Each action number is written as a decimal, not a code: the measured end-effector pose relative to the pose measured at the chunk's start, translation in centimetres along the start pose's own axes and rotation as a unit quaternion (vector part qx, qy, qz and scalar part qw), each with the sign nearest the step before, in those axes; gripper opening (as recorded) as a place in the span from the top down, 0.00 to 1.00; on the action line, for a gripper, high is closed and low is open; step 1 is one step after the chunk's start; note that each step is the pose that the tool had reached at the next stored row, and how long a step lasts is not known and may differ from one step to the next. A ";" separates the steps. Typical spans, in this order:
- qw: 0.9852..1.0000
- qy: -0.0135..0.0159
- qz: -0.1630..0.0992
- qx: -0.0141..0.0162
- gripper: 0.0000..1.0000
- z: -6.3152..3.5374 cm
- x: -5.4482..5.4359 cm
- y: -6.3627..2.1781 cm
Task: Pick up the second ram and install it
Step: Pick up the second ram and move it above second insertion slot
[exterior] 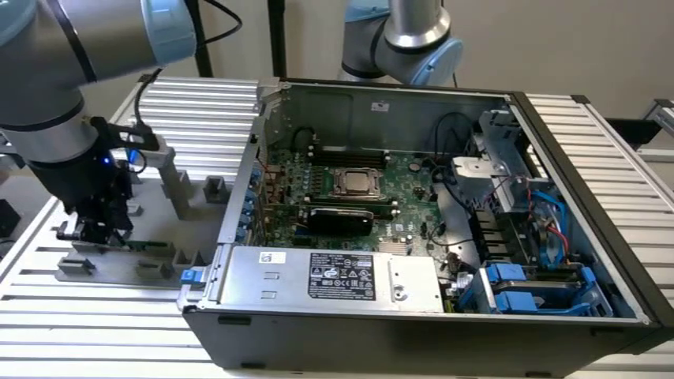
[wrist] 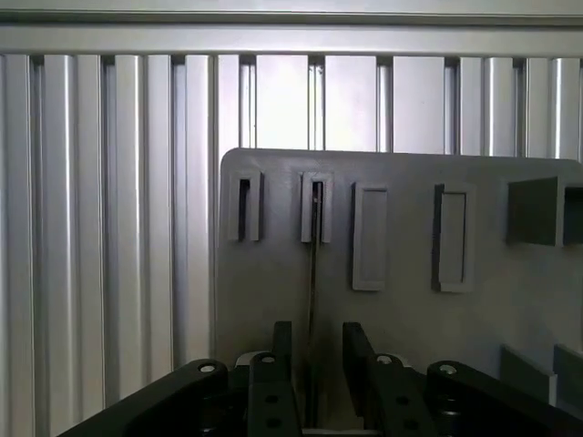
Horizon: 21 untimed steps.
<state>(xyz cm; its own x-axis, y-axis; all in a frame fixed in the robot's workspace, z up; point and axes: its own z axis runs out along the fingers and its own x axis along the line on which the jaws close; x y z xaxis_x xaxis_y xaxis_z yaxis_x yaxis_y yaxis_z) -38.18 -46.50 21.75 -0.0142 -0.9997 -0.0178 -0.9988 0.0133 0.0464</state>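
The black two-fingered gripper (wrist: pixel 317 335) is positioned low over the flat grey plastic fixture plate (wrist: pixel 410 346). Its fingers (wrist: pixel 282 346) are spread to either side of the second ram (wrist: pixel 313 264), a thin green memory stick seen edge-on as a dark strip, with a gap left on each side. The stick's far end is seated in a slotted block (wrist: pixel 316 208) of the plate. Beyond it, the ribbed aluminium table (wrist: pixel 109 182) is seen. An open dark-grey metal computer case (exterior: pixel 316 324) is set at the exterior view's right.

Exterior view overlooks everything from above; wrist view closely faces the shared fixture plate (exterior: pixel 116 268) (wrist: pixel 273 273).
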 end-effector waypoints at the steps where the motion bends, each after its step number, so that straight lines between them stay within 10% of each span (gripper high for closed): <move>1: 1.000 0.000 0.000 0.000 0.00 0.17 0.0 -0.01; 21: 1.000 0.000 0.000 0.001 0.00 2.06 -0.2 0.01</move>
<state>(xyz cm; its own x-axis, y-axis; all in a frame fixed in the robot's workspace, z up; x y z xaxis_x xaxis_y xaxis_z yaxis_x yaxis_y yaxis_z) -38.28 -46.24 19.70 -0.0140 -0.9997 -0.0178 -0.9990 0.0133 0.0435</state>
